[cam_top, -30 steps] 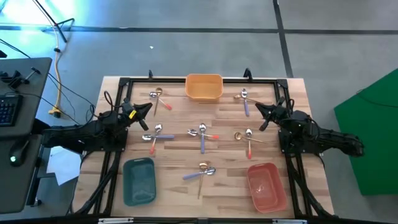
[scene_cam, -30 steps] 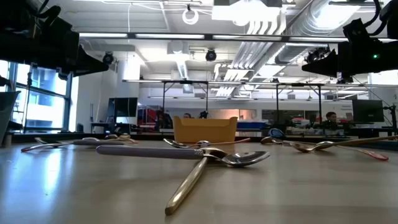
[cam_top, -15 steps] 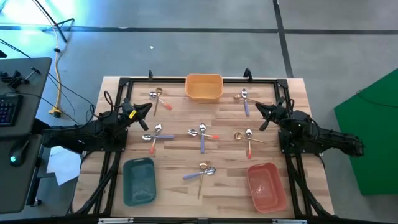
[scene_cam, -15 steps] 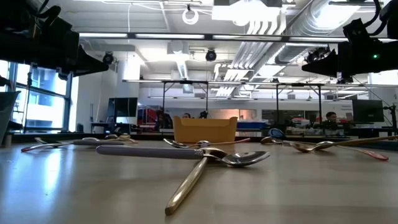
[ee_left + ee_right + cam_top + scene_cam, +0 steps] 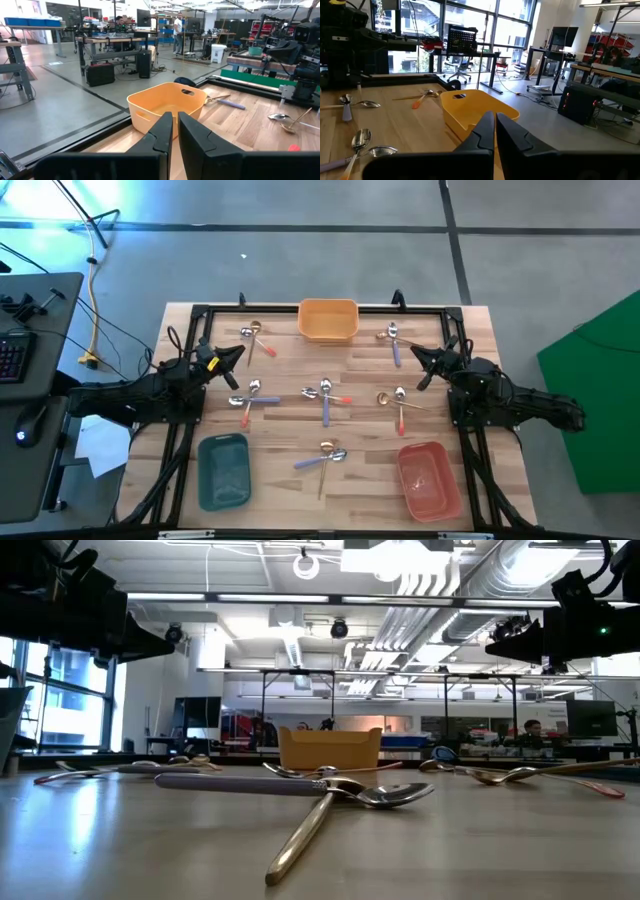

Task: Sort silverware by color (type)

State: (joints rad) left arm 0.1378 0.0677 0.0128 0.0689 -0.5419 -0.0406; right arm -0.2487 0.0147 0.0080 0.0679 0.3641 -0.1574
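- The left end effector [image 5: 238, 352] is hovering over the left side of the wooden tabletop [image 5: 290, 415], its fingers [image 5: 162, 131] sitting close together with only a thin gap, holding nothing.
- The right end effector [image 5: 418, 355] is hovering over the right side, its fingers [image 5: 485, 131] likewise nearly closed and holding nothing.
- The spoons are lying scattered in small crossed clusters on the tabletop, none inside a tray.
- One cluster [image 5: 255, 337] is lying near the far left, just beside the left end effector.
- Another cluster [image 5: 393, 340] is lying near the far right, close to the right end effector.
- Three clusters are sitting in a middle row: one on the left [image 5: 250, 395], one at the centre [image 5: 325, 396], one on the right [image 5: 398, 400].
- A last cluster [image 5: 326, 457], with a gold spoon and a lavender-handled one crossing, is lying near the front, between the teal tray [image 5: 223, 470] and the pink tray [image 5: 429, 478].
- The orange tray [image 5: 328, 320] is standing at the far edge, between the two arms.
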